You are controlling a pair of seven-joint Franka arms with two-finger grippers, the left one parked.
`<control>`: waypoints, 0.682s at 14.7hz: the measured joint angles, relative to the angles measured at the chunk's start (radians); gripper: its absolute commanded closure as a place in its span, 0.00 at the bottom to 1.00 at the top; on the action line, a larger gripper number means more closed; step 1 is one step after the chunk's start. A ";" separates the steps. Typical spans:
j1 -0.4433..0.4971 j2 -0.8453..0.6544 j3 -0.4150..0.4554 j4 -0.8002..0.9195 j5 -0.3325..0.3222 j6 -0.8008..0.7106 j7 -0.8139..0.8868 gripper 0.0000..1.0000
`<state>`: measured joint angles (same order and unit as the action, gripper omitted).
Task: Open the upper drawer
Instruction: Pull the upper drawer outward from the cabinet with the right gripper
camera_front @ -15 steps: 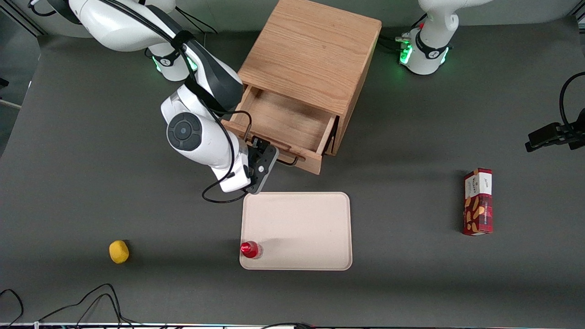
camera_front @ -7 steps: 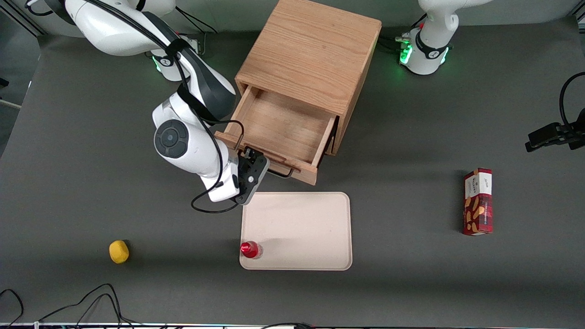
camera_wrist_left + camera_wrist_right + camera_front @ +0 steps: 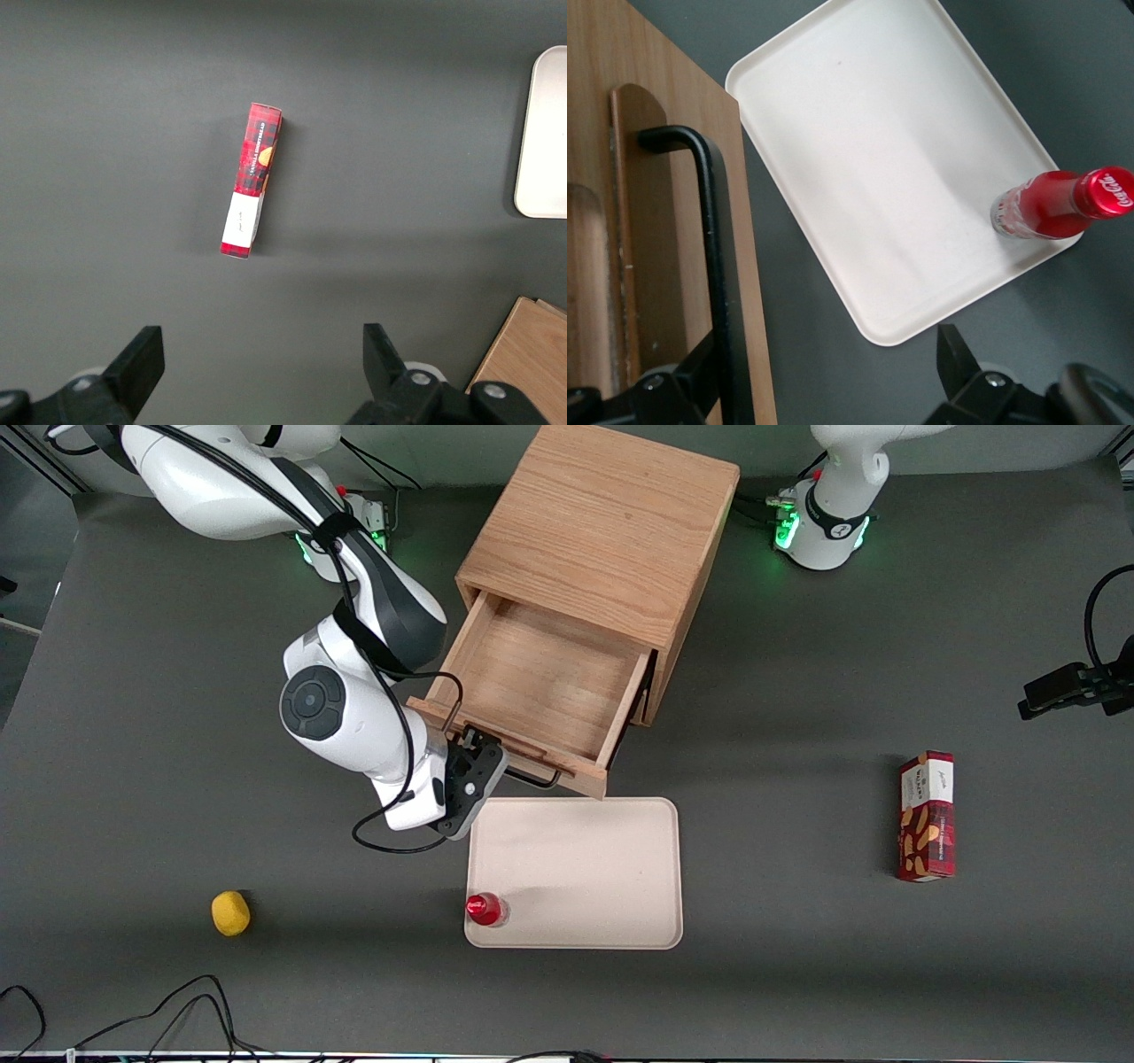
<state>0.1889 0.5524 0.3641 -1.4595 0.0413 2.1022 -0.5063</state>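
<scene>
Upper drawer (image 3: 540, 682) stands pulled well out of the oak cabinet (image 3: 602, 522), its wooden tray bare. We see the tool (image 3: 483, 748) at the drawer front, jaws spread wide, one finger (image 3: 700, 372) just beside the black wire handle (image 3: 713, 266). Nearer the camera, the beige tray (image 3: 576, 815) lies on the worktop, a red Coca-Cola bottle (image 3: 485, 909) upright in its corner. A lemon (image 3: 230, 913) sits toward the working arm's end, a red snack box (image 3: 927, 816) toward the parked arm's.

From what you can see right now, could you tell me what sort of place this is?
Probably a robotics lab tabletop: the gripper at the upper drawer handle, a dark mat, loose cables.
</scene>
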 measured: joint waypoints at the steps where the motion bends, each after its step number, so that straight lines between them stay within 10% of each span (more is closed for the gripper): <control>1: 0.000 0.001 -0.005 0.001 0.000 0.006 0.000 0.00; 10: 0.000 0.006 -0.042 0.014 -0.001 0.043 -0.002 0.00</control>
<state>0.1885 0.5580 0.3223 -1.4452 0.0403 2.1453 -0.5083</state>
